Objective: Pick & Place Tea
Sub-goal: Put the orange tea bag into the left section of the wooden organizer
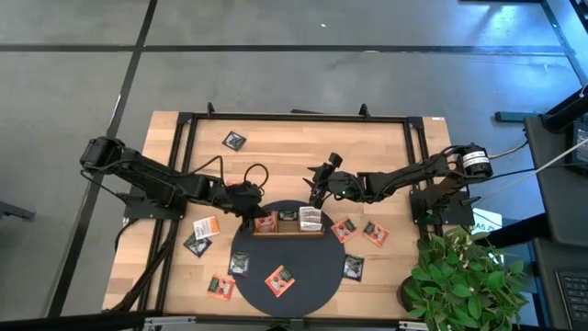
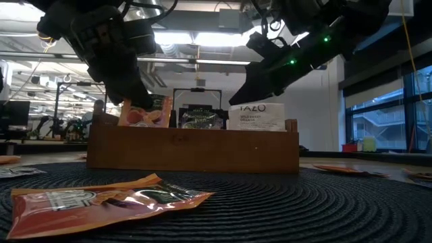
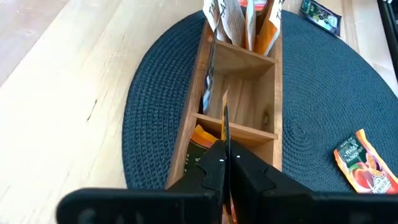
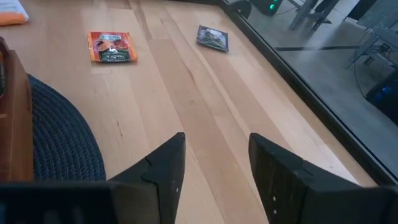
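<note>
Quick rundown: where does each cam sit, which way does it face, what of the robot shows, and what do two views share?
High: above the table, facing straight down; both dark arms, left gripper at the long brown wooden three-compartment tray.
Low: at table-top height, facing level across the round dark woven mat to the tray; both arms descend from above.
Left wrist: over the tray; its jaws shut on a thin tea sachet.
Right wrist: faces bare wooden table; its jaws open, empty.
Shared: high, low and left wrist all show tray and mat.
</note>
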`<state>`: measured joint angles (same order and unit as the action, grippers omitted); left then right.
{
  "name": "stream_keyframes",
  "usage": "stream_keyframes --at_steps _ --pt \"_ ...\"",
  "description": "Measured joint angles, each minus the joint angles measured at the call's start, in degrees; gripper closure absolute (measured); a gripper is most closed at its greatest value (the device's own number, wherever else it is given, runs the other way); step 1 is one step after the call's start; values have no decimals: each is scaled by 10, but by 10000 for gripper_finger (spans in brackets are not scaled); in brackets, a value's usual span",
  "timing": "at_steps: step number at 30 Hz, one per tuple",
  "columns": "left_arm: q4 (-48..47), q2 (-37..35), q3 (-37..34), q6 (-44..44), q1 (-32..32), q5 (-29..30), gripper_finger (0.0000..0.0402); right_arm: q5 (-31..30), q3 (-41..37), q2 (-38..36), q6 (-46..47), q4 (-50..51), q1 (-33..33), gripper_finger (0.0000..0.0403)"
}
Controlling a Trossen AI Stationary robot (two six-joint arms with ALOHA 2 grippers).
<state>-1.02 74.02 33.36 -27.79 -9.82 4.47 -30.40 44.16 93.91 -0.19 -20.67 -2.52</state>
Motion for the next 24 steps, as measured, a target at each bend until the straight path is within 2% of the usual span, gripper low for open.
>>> stream_keyframes --at_steps 8,14,18,20,24 --pt "-4 0 0 5 1 0 380 0 0 0 -3 -5 0 225" --pt "-4 0 0 102 2 0 371 -1 -1 0 -40 -21 2 225" --pt "-4 0 0 127 2 4 371 6 -1 0 -48 -10 40 225" --pt "-3 0 0 125 2 22 370 47 -1 0 -48 1 73 226" --pt "0 0 0 110 2 63 369 203 -1 0 -90 -4 138 234"
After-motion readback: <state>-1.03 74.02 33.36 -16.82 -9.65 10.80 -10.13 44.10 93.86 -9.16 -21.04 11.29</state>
